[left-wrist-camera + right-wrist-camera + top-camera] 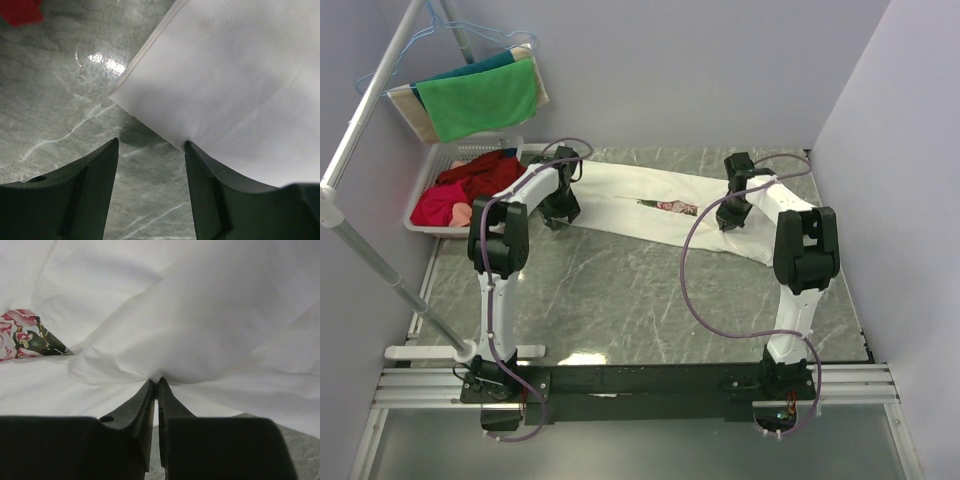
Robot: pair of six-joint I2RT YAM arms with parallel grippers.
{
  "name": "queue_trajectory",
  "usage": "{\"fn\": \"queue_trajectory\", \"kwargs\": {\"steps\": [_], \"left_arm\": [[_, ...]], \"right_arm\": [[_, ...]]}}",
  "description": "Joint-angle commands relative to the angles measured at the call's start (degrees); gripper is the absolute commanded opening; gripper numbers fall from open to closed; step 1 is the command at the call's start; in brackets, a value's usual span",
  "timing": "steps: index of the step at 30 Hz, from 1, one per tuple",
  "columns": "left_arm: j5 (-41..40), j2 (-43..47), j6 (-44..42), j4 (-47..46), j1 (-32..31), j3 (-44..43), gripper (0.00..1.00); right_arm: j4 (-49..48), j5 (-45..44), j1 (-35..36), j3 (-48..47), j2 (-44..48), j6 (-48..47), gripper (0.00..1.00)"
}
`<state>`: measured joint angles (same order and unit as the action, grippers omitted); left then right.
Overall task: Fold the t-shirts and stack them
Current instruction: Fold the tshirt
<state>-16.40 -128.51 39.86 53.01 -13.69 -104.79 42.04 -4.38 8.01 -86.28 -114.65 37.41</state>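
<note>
A white t-shirt (650,205) lies partly folded in a long band across the far half of the marble table, a strip of its pink floral print (670,207) showing in a slit. My left gripper (560,215) is open at the shirt's left end; in the left wrist view its right fingertip (192,150) touches the folded edge of the shirt (235,80). My right gripper (732,218) is shut on a pinch of white shirt fabric (200,330), with the floral print (22,335) at the left of that view.
A white basket (425,222) with red and pink clothes stands at the far left. Green and teal cloths (480,95) hang on a rack above it. A metal pole (380,270) runs along the left side. A red cloth corner (20,10) shows in the left wrist view.
</note>
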Motion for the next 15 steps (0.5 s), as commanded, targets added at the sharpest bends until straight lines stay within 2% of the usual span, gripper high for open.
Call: {"fn": "queue_trajectory", "kwargs": {"steps": [1,3,7,12,15], "left_arm": [[-1.44,-0.69,-0.13,1.13,0.33,-1.55,0.61],[-1.44,-0.6,-0.22,1.13,0.33,-1.55,0.61],[-1.35,-0.69,-0.22,1.04,0.33,-1.82,0.61],[-1.44,-0.6,-0.39,0.95,0.33,-1.64,0.61],[-1.44,-0.6,-0.39,1.04,0.33,-1.73,0.61]], "right_arm": [[0.94,-1.33,0.43,-3.45,-0.13,-0.49,0.04],[1.46,-1.33,0.51,-4.16,-0.57,-0.76,0.05],[1.47,-1.16,0.51,-3.9,-0.49,-0.93,0.2],[1.12,-0.72,0.51,-3.11,-0.22,-0.93,0.23],[0.94,-0.54,0.51,-2.75,-0.31,-0.76,0.19]]}}
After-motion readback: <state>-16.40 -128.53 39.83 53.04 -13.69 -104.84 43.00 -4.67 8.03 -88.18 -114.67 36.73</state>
